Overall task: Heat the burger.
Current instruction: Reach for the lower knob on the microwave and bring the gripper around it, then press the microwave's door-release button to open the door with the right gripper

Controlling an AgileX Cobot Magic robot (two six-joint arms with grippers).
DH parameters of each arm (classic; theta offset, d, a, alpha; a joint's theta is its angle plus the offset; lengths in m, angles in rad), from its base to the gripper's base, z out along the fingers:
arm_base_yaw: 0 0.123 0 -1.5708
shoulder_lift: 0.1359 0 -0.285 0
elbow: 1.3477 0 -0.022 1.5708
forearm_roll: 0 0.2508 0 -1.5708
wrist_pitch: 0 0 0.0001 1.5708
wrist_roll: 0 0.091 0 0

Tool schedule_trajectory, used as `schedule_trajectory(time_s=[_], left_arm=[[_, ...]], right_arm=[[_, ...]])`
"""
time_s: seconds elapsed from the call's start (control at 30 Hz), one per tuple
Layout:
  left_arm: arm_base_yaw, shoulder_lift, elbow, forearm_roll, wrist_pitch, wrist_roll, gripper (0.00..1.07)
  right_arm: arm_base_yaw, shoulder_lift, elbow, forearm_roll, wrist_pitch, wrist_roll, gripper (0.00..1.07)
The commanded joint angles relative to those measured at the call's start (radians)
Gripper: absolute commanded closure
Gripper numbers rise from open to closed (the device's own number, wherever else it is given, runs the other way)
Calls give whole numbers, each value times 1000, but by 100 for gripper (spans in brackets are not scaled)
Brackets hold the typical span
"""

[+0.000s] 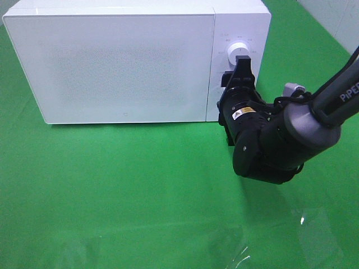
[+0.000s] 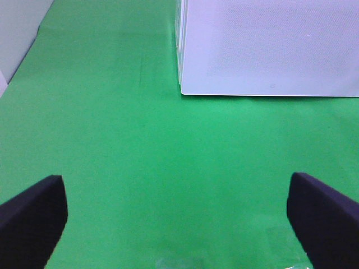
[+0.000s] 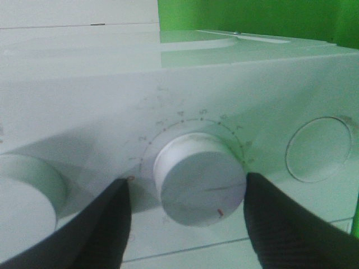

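Observation:
The burger is out of view in every frame. A white microwave [image 1: 112,61] stands on the green cloth with its door shut; its front corner also shows in the left wrist view [image 2: 269,45]. My right gripper [image 1: 241,60] is at the control panel, open, with its fingers either side of a white dial knob [image 3: 199,179]. One finger [image 3: 106,224] stands a little off the knob, and the other [image 3: 280,224] is at its edge. The left gripper [image 2: 179,224] is open over bare cloth and holds nothing.
On the panel a second white knob [image 3: 22,196] and a round button [image 3: 318,148] flank the dial. The right arm [image 1: 291,129] reaches in from the right edge. Green cloth [image 1: 140,190] covers the table in front of the microwave.

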Motion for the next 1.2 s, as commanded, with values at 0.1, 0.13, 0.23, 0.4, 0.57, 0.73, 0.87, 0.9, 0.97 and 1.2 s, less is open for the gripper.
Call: schedule_trajectory(time_s=[0.1, 0.13, 0.23, 0.4, 0.57, 0.73, 0.87, 0.9, 0.97, 1.2], left_arm=[[3, -24, 4, -8, -6, -1, 6], [3, -24, 4, -8, -6, -1, 6], [3, -24, 4, -8, -6, -1, 6], [3, -24, 4, -8, -6, -1, 6], [3, -24, 4, -8, -6, -1, 6], [3, -24, 4, -8, -6, -1, 6], [3, -24, 4, -8, -6, -1, 6], [3, -24, 4, -8, -6, -1, 6], [3, -24, 4, -8, -6, -1, 6], [3, -24, 4, -8, -6, -1, 6]], right_arm=[[-12, -57, 4, -68, -88, -64, 43], [-12, -66, 16, -73, -69, -70, 43], [-12, -88, 39, -95, -30, -76, 43], [-12, -177, 116, -198, 154, -172, 43], [-12, -256, 156, -224, 297, -274, 43], [-12, -362, 176, -226, 523, -487, 43], [-12, -411, 176, -230, 600, -641, 43], [-12, -441, 175, -237, 651, -742, 43], [-13, -473, 175, -237, 705, -837, 43], [-15, -598, 175, -337, 927, -1106, 43]])
